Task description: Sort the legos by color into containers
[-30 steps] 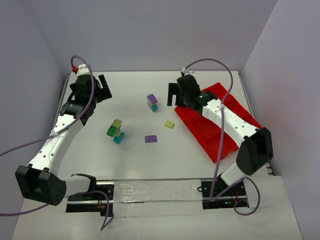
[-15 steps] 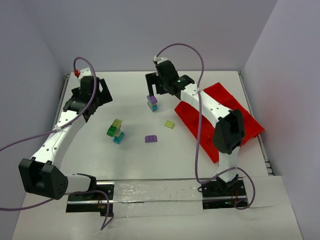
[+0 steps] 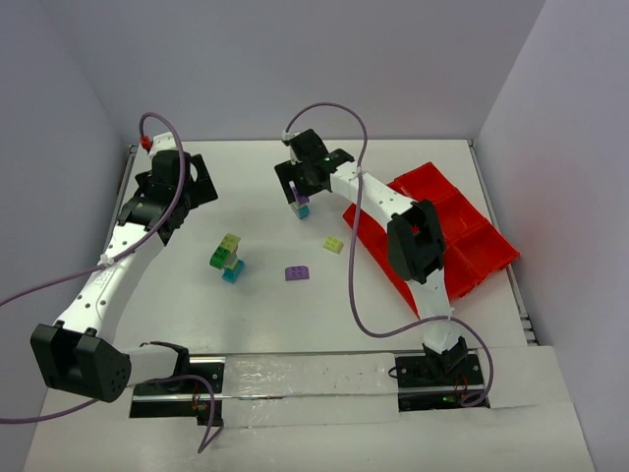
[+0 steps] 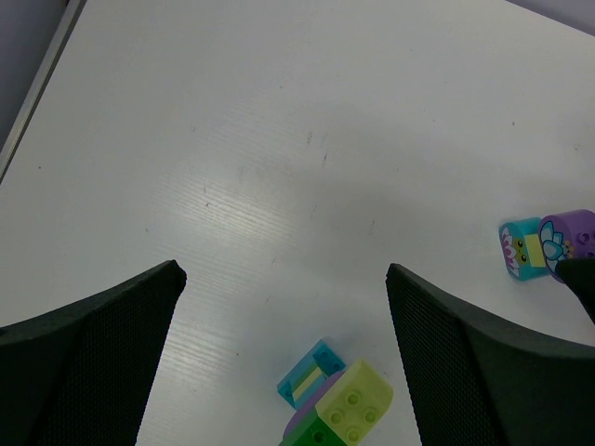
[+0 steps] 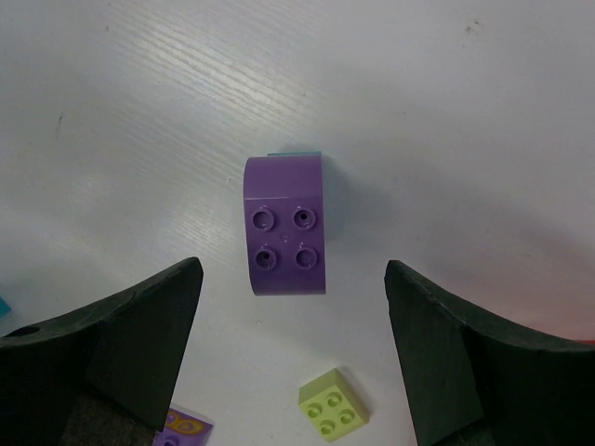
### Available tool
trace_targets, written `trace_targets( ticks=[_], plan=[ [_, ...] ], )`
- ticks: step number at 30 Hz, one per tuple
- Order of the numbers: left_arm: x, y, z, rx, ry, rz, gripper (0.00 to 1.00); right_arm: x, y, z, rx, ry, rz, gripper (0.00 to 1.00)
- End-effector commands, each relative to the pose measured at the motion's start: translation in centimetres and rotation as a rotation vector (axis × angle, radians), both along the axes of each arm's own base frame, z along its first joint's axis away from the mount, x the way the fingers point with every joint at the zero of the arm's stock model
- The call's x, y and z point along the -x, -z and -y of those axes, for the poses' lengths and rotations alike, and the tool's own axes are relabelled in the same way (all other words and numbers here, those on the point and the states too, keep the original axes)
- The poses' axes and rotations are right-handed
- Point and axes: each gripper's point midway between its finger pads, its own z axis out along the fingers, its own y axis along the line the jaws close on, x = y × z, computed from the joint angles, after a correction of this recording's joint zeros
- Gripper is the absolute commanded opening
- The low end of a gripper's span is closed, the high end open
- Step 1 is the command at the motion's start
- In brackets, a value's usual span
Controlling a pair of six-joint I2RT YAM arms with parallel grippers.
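Observation:
My right gripper [image 3: 298, 189] is open and hovers right over a purple brick [image 5: 284, 226] stacked on a teal one [image 3: 303, 210] at the table's back middle; in the right wrist view the brick sits between my spread fingers [image 5: 290, 271]. A pale yellow brick [image 3: 334, 245] [image 5: 333, 403] and a flat purple brick [image 3: 297, 273] [image 5: 181, 432] lie nearer. A green, yellow and teal stack [image 3: 228, 258] [image 4: 339, 400] lies left of centre. My left gripper [image 3: 204, 179] [image 4: 284, 274] is open and empty above the table at the back left. The red tray [image 3: 462, 226] lies on the right.
White walls close the table at the back and both sides. The right arm's cable [image 3: 339, 118] loops above the back middle. The purple and teal stack also shows at the right edge of the left wrist view [image 4: 548, 243].
My right arm has swung left from over the red tray to above the purple and teal stack. The left arm has barely moved. No brick has moved.

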Motion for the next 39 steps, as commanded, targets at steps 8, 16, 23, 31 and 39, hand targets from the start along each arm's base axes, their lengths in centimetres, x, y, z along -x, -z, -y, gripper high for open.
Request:
trace_targets(
  ticks=[8, 16, 23, 31, 39],
  plan=[
    [0.3, -1.9, -0.3, -0.015, 0.004, 0.047, 0.99, -1.2, -0.1, -0.7, 0.012, 0.000, 0.032, 0.70],
    [0.3, -2.0, -0.4, -0.020, 0.002, 0.046, 0.99, -1.6, 0.7, -0.9, 0.016, 0.006, 0.026, 0.59],
    [0.2, -1.9, -0.4, -0.024, 0.001, 0.037, 0.99, -1.6, 1.0, -1.1, 0.000, 0.014, 0.018, 0.42],
    [-0.3, -1.5, 0.9, 0.015, 0.052, 0.022, 0.99, -0.5, -4.3, -1.2, -0.116, 0.021, 0.056, 0.00],
    [-0.3, -5.7, 8.8, 0.185, 0.511, 0.126, 0.99, 5.0, -12.1, 1.7, -0.501, -0.053, -0.025, 0.00]
  ],
)
